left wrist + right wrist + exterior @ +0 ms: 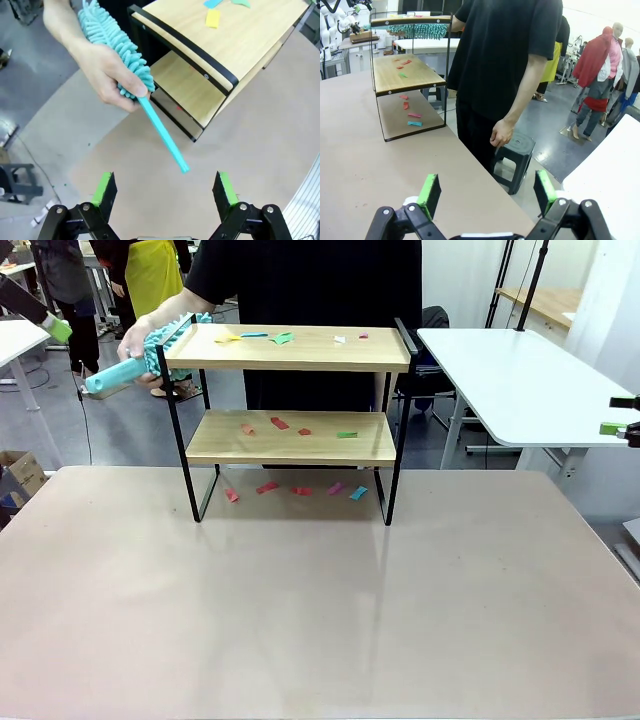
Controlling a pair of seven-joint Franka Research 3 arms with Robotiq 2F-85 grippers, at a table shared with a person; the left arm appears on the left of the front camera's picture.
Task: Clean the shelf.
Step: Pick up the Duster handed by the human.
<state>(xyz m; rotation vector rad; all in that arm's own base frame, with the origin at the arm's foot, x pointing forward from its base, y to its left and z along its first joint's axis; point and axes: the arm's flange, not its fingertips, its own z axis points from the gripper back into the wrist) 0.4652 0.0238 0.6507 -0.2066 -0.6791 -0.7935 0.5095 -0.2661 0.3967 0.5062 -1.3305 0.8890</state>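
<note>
Jaws on my left gripper [165,187] stand wide apart with nothing between them. From its wrist view I look down at a person's hand [107,75] holding a teal duster [112,42] just below the fluffy head. The thin handle slants down toward my green pads [105,187], and its tip hangs clear of them.

In the front view the duster's head sits at the left end of the shelf [300,348], level with the top board and right beside the black end rail. I cannot tell whether it touches the rail.

The shelf stands upright near the far edge of the beige tabletop [300,620], roughly in the middle. Small paper scraps [278,423] lie scattered on both boards. The top board has yellow, blue, green, white and pink ones, and the lower board has red ones and a green one. More red, pink and blue pieces lie on the tabletop under the rack.

Further right is a white table [520,380]. My right gripper [487,192] hangs well apart from the shelf, fingers spread wide and empty. Its wrist view looks along the far edge of the tabletop, where the person's other hand [502,134] hangs loose above a dark stool [517,150].
</note>
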